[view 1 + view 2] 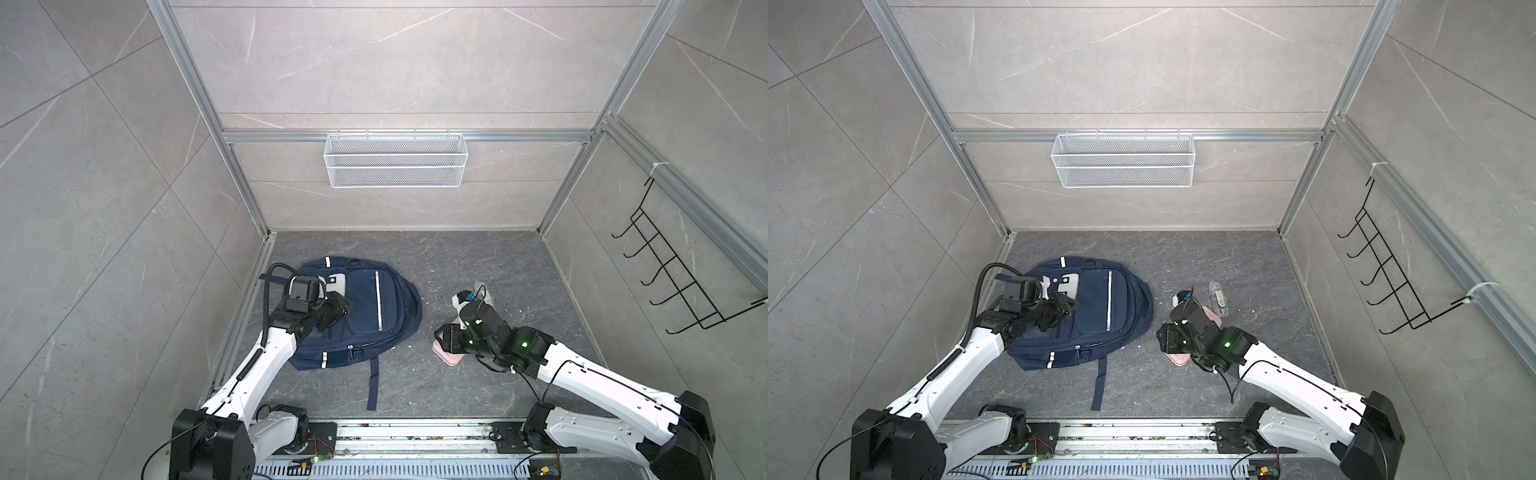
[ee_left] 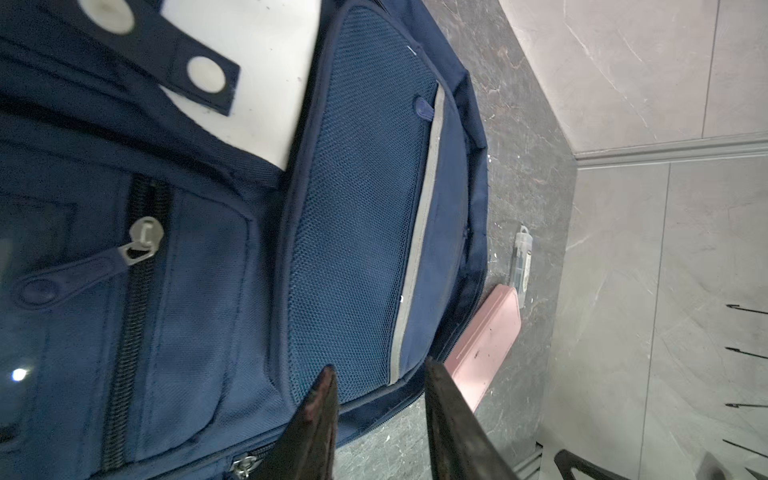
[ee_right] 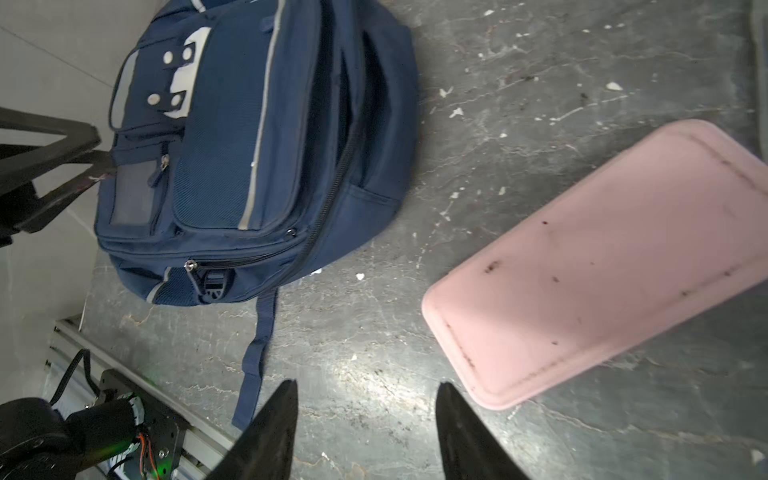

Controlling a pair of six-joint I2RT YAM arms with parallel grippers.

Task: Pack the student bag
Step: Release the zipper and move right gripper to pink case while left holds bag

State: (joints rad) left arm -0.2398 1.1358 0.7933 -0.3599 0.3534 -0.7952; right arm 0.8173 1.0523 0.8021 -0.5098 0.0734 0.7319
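Observation:
The student bag (image 1: 374, 307) (image 1: 1100, 316), a navy-blue backpack with white patches and silver stripes, lies flat on the dark floor at the left. My left gripper (image 1: 347, 305) (image 2: 380, 365) hovers over its front pockets, jaws apart with nothing between them. The left wrist view shows the mesh pocket (image 2: 353, 208) and a zip pull (image 2: 141, 243). My right gripper (image 1: 441, 336) (image 3: 368, 384) stands open over bare floor between the bag (image 3: 249, 145) and a pink flat case (image 3: 602, 266) (image 1: 446, 358), holding nothing. The bag's main zip is closed along its side (image 3: 345, 124).
A clear plastic box (image 1: 1217, 299) (image 2: 523, 262) lies beyond the pink case. The bag's loose strap (image 1: 372, 382) trails toward the front rail (image 1: 415, 432). A white wire basket (image 1: 395, 160) hangs on the back wall and a black hook rack (image 1: 665, 266) on the right wall.

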